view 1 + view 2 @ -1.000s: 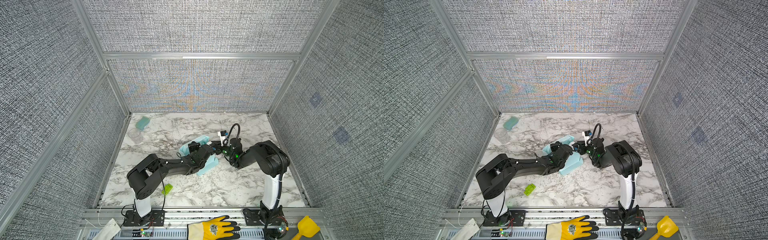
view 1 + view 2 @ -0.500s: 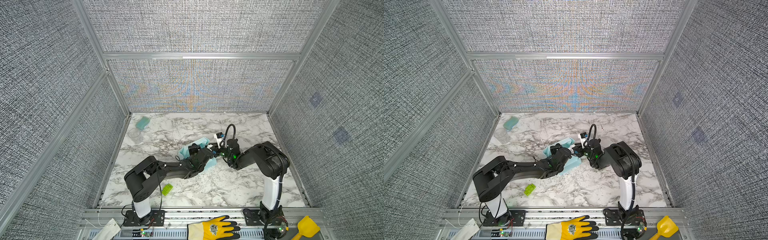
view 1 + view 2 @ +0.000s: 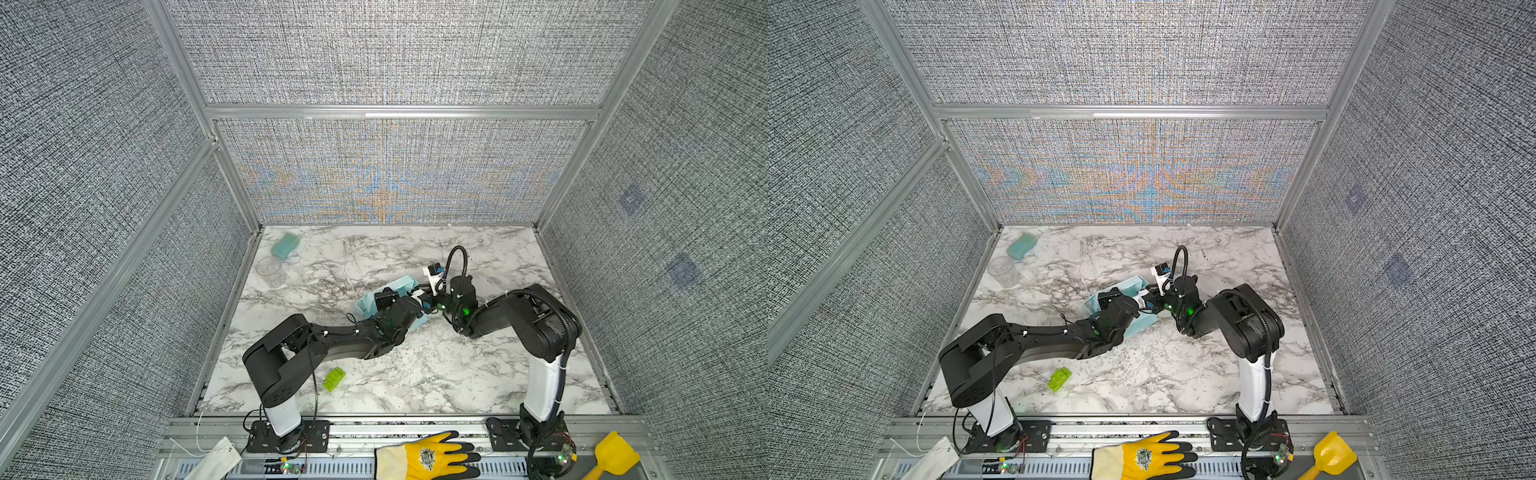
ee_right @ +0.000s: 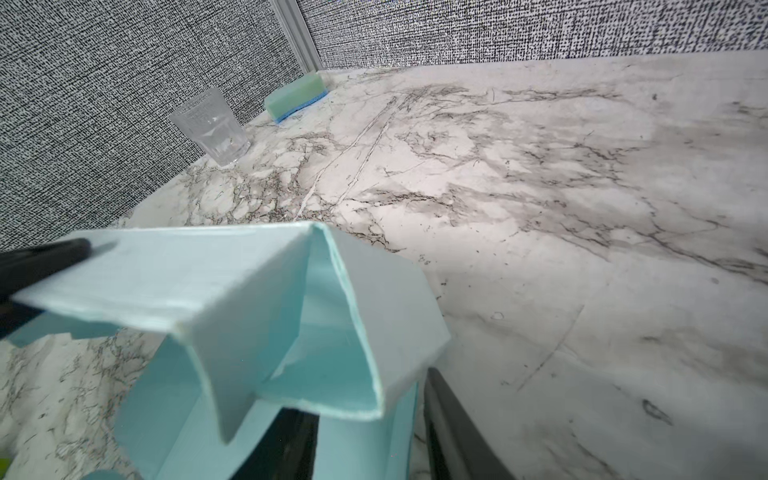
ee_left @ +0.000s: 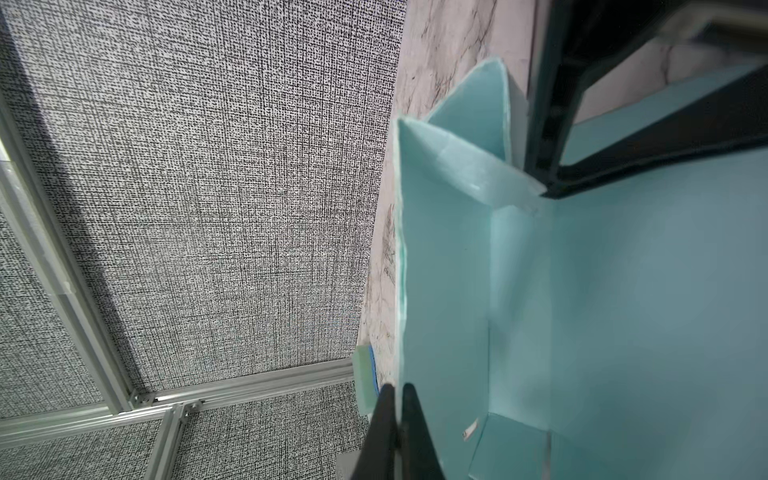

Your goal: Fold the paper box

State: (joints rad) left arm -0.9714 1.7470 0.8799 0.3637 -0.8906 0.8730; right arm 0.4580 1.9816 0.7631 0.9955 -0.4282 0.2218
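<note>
Grey woven walls (image 3: pixel 374 62), marble tabletop (image 3: pixel 436 374). A clear glass (image 3: pixel 269 268) stands well apart from the paper box (image 3: pixel 365 301); left gripper (image 5: pixel 395 388) pinches its wall, right gripper (image 4: pixel 365 399) straddles another, jaws parted.

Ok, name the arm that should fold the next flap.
Right. The left fingers are pinched shut on a wall of the paper box, steadying it. The right fingers sit at the loose flap, so that arm can probably fold it most easily.
</note>
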